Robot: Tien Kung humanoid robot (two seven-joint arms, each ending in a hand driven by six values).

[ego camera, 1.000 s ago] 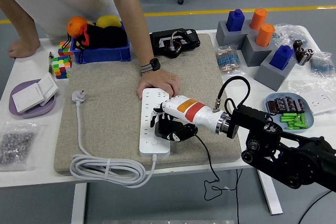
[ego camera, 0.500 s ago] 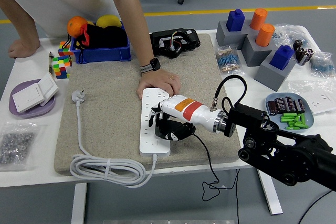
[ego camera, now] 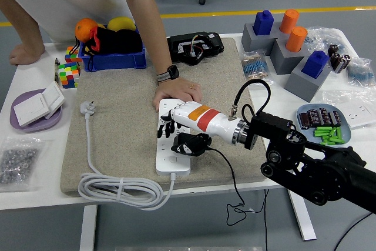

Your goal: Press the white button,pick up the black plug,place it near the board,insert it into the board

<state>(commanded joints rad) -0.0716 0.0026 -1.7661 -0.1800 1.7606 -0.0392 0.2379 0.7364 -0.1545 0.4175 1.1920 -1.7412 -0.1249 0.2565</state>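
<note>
Right hand (ego camera: 176, 130) clamped on the plug (ego camera: 189, 144) over the power strip (ego camera: 170, 160); tilted prongs could miss the holes.

board's (ego camera: 174, 160) middle hidden under right hand (ego camera: 176, 130), person's hand (ego camera: 176, 92) covering its far end

— What's sitting on the desk (ego camera: 141, 199)?

— A beige mat (ego camera: 126, 127) is covering the middle. A purple plate (ego camera: 29, 123) and a bag of small dark parts (ego camera: 16, 165) are lying at the left edge, with a blue bin (ego camera: 113, 58) behind the mat.

— And on the right?

— Grey blocks (ego camera: 281, 42) are standing at the back, and a blue tray (ego camera: 325, 123) is resting near the front.
</note>
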